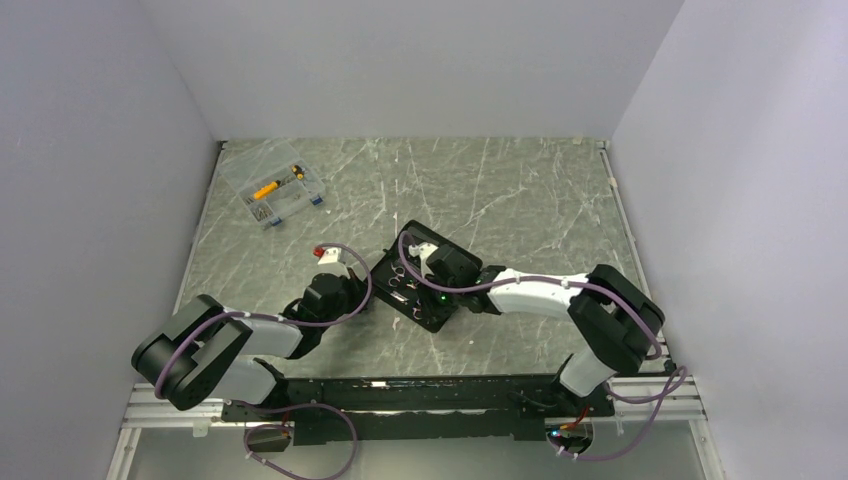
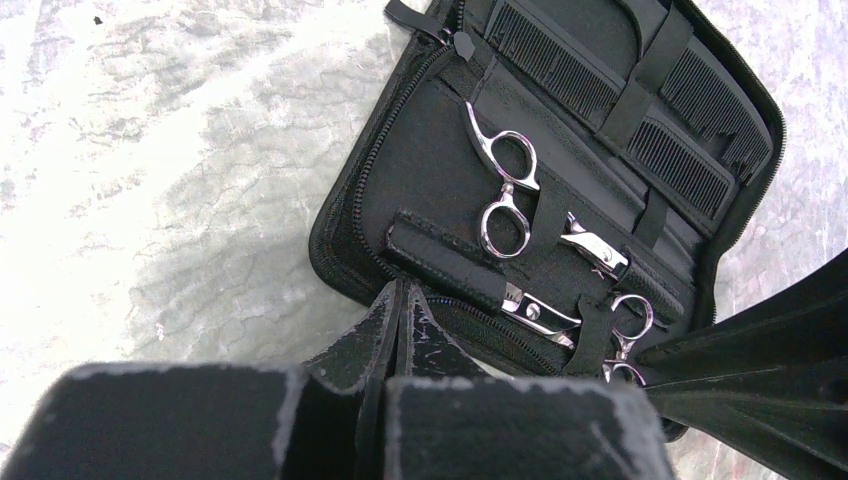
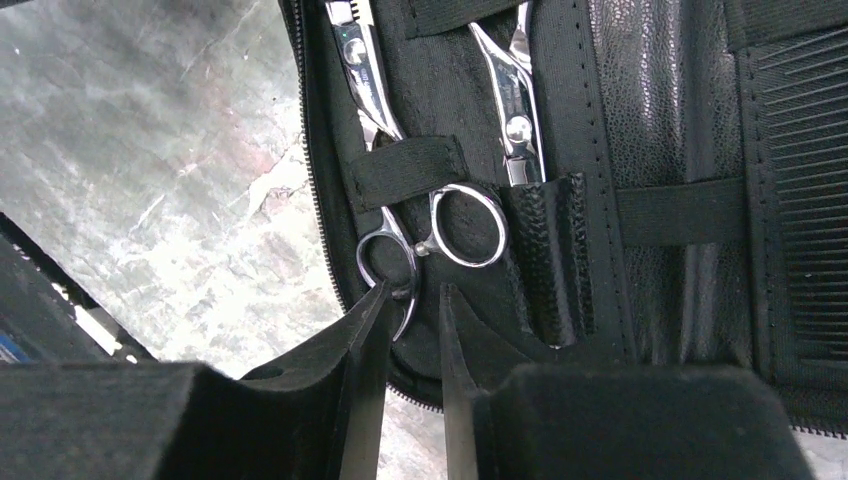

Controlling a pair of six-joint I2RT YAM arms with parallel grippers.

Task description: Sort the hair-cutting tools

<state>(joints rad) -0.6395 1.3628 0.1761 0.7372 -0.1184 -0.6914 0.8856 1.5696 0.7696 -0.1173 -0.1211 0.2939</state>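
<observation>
L gripper (image 2: 402,300) jaws shut, empty; R gripper (image 3: 413,295) jaws slightly apart by thin silver metal scissors' (image 3: 368,90) ring, 6 o'clock end of flat black zip case (image 3: 650,90).

A grey-green bench (image 1: 520,190) with pale marble veining sits inside a plain enclosure. A smooth white back wall (image 1: 420,60), left wall (image 1: 90,150) and right wall (image 1: 760,150) close it in. The light is soft and even. A metal rail (image 1: 660,395) runs along the near edge.
</observation>
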